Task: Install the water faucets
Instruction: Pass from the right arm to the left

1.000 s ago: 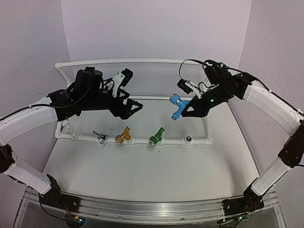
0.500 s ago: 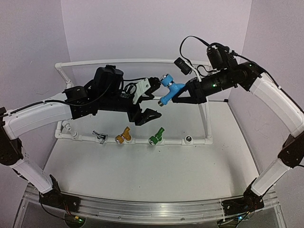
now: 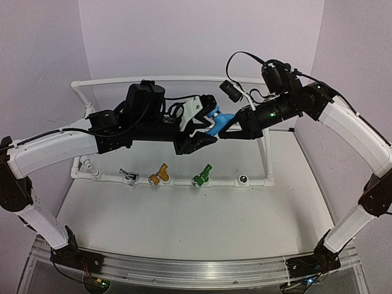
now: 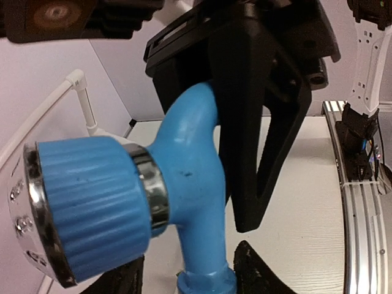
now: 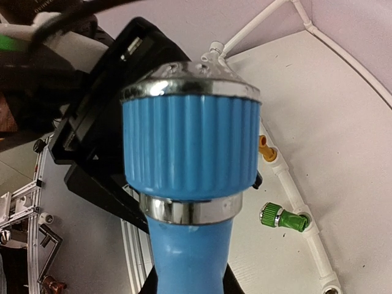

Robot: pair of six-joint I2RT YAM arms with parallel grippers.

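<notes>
Both arms have swung inward and now meet above the pipe frame (image 3: 184, 182); a second ago they were well apart. The left claw (image 3: 207, 125), wide then, has narrowed around the blue faucet (image 3: 214, 127), its fingers (image 4: 257, 275) flanking the stem. Whether they press on it I cannot tell. The right claw (image 3: 226, 127) keeps its hold on the blue faucet's body, with the ribbed knob and chrome nozzle towards the left arm. The blue faucet hangs in the air above the table (image 3: 184, 233). The silver faucet (image 3: 128, 176), yellow faucet (image 3: 159, 175) and green faucet (image 3: 202, 174) sit along the frame's front pipe, unchanged, with a round fitting (image 3: 243, 180) just beyond the green one.
</notes>
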